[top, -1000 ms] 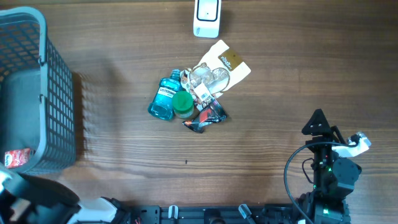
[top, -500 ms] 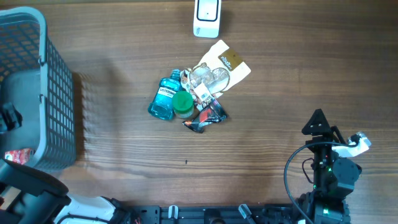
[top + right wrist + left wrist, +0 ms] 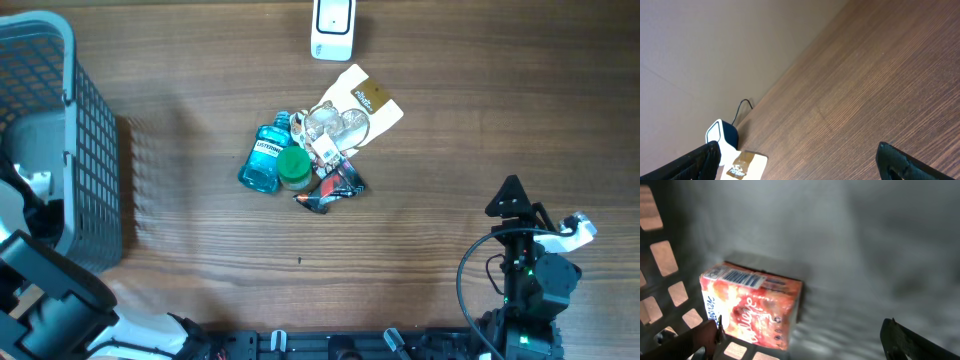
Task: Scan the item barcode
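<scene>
- Grey mesh basket (image 3: pixel 95 150): it stands at the far left edge of the table (image 3: pixel 450 120), and the left arm reaches down into it from the near side.
- Left end effector (image 3: pixel 807 342): its jaws are spread wide with nothing pinched between them, and it hangs over the basket's grey floor.
- Red-orange carton (image 3: pixel 752 310): it lies on the basket floor against the mesh wall, ahead of the left end effector and close to its left-hand fingertip. Whether the two touch cannot be told. The arm hides the carton in the overhead view.
- Barcode (image 3: pixel 740 277): a white strip on the carton's upper face, turned towards the wrist camera.
- Blue mouthwash bottle (image 3: pixel 263 160): it lies on its side at the left of a small heap near the middle of the table.
- Green-capped jar (image 3: pixel 293 168): it sits touching the bottle's right side.
- Dark pouch (image 3: pixel 330 188): it lies at the near edge of the heap, just right of the jar.
- Clear blister pack on a tan card (image 3: pixel 355 105): it forms the far right part of the heap, tilted.
- White scanner (image 3: pixel 332 25): it sits at the far edge of the table, apart from the heap and just beyond the card.
- Right end effector (image 3: pixel 797 162): its jaws are spread wide and hold nothing. It is raised above bare wood at the near right, well apart from the heap.
</scene>
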